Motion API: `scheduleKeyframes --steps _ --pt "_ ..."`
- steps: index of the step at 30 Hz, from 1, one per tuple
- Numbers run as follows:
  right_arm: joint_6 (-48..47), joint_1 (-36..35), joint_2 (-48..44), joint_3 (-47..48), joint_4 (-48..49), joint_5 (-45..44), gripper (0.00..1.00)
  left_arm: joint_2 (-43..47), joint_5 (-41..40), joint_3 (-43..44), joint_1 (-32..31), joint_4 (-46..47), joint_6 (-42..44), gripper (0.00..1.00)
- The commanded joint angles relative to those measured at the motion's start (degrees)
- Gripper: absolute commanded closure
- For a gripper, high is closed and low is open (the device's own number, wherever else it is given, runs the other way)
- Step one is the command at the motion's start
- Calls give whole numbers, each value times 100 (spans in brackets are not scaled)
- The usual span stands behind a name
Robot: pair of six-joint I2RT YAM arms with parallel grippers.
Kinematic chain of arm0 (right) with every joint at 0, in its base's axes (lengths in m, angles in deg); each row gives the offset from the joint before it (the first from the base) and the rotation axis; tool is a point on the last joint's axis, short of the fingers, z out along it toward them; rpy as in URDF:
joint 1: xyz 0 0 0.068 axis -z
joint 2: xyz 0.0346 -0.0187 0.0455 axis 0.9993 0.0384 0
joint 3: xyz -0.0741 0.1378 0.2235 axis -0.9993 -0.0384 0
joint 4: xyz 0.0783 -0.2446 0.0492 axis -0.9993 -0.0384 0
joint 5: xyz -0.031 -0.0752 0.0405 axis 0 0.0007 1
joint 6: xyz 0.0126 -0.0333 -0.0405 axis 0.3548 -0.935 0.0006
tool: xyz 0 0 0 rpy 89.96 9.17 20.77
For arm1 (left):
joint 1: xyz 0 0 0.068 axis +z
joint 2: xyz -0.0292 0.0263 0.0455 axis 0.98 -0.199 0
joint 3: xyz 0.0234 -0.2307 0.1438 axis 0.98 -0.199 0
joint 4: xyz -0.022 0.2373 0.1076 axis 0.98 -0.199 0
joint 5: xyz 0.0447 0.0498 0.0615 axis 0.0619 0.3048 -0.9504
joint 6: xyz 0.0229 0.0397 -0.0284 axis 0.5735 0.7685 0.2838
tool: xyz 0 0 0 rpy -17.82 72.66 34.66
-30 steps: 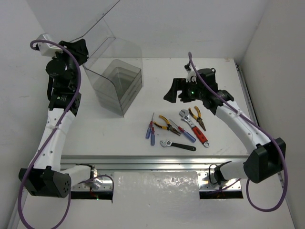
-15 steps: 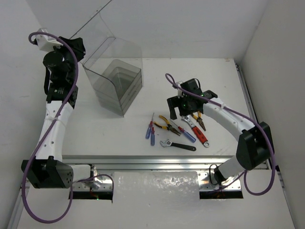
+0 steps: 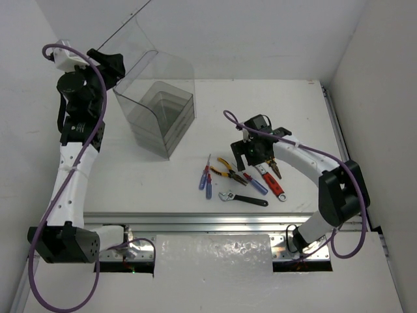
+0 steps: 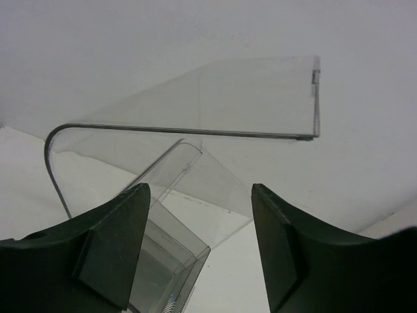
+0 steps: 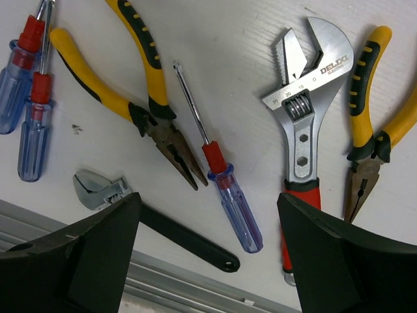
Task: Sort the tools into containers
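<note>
The right pincer (image 5: 208,212) is open wide and empty over the blue-handled screwdriver with a red collar (image 5: 234,208), and the left pincer (image 4: 199,215), open too, faces the clear plastic box lid (image 4: 247,98).

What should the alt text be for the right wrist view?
The right tool, jaws open, hangs over hand tools lying on the white table. A blue-handled screwdriver is centred beneath it, flanked by yellow-handled pliers and a red-handled adjustable wrench. Around them lie two more screwdrivers, a black-handled wrench and a second pair of pliers.
</note>
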Motion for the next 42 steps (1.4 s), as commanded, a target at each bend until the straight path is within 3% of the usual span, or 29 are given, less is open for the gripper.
scheduleKeyframes --steps 1,7,11,13,17,21,27,42 --pt "-128 -4 -36 -82 16 -56 16 234 199 209 29 -188 111 36" --pt "12 214 -151 -302 -46 -355 26 805 973 -151 29 -698 -161 17" --pt "-13 619 -99 -724 261 -188 33 1473 1254 -957 29 -919 -197 12" --pt "-258 646 68 -725 367 -258 40 1868 1447 -1197 29 -1024 -144 11" --pt "-497 672 499 -514 454 -390 42 2335 1694 -1636 20 -1358 66 11" --pt "-673 716 981 -181 551 -302 44 2730 1440 -1760 29 -1666 348 10" --pt "-857 778 1510 374 394 -434 47 2810 1632 -1778 29 -1825 489 9" --pt "-1077 883 1624 1112 7 -136 45 2810 1844 -1997 20 -1754 533 9"
